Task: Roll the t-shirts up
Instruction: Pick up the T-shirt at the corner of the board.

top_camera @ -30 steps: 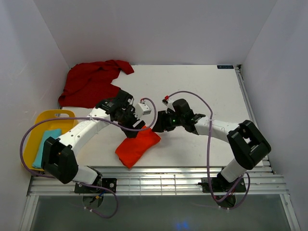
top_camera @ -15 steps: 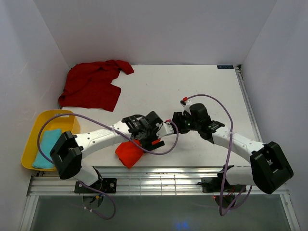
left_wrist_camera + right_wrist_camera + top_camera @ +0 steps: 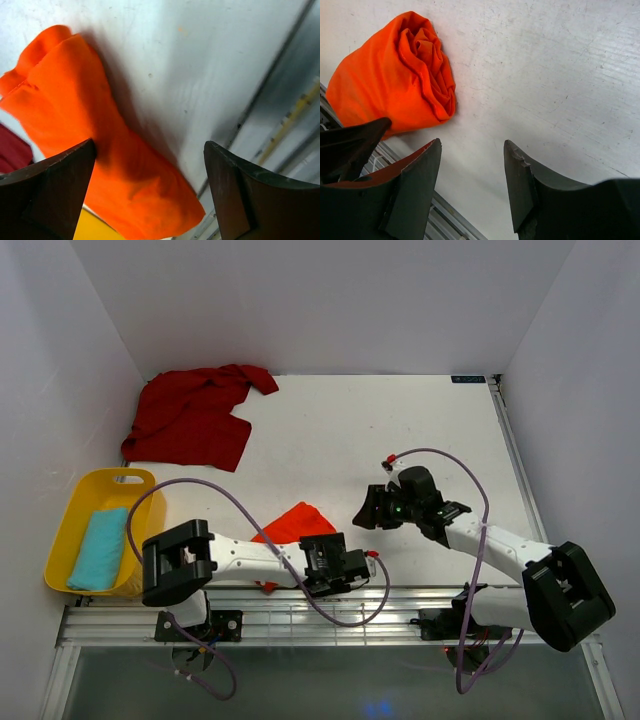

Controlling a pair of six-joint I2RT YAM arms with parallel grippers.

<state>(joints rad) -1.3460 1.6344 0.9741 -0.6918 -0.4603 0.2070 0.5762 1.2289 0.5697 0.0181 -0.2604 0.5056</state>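
Two grippers stand open and empty: your left gripper [image 3: 150, 150] at bottom centre beside the rolled orange t-shirt [image 3: 295, 523], your right gripper [image 3: 472, 145] just beyond. That roll looks done; next, spread the crumpled dark red t-shirt [image 3: 190, 420], upper left.

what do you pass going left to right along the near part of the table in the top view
yellow tray → orange t-shirt → right gripper
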